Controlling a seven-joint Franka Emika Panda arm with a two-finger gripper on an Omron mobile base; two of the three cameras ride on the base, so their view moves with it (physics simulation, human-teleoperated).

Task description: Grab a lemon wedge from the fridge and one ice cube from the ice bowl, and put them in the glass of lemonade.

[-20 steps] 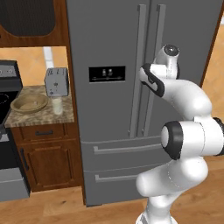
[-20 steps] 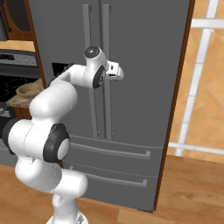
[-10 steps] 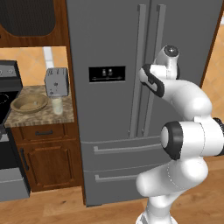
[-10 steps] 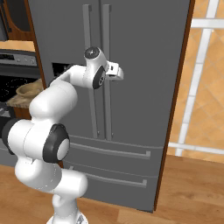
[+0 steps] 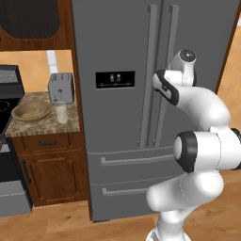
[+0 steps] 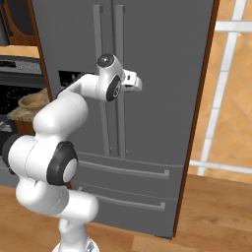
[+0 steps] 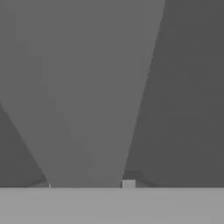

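A white robot arm with dark joints rises in the foreground and reaches forward to the tall dark-grey fridge, whose 2 upper doors are shut. The gripper is at the right door's long vertical bar handle, at about the height of the black dispenser panel. In the right base view the white hand sits against that handle, and the fingers stick out to the right past it. In the hand view a broad grey bar, the handle seen very close, runs up the middle between the places where the fingertips would be. From these pictures I cannot tell whether the claw is pinching the handle or merely straddling it.

Beside it, toward the left, stands the left door's matching handle, and below both doors are 2 closed drawers with horizontal bar pulls.

Left of the fridge, a speckled stone counter sits on a brown wooden cabinet. On it, nearest the fridge, is the glass of lemonade, a small clear tumbler with pale liquid. Just left of it lies the ice bowl, wide, shallow and tan-brown. Behind them, against the wall, stands a silver toaster. Farther left is the edge of a black stove.
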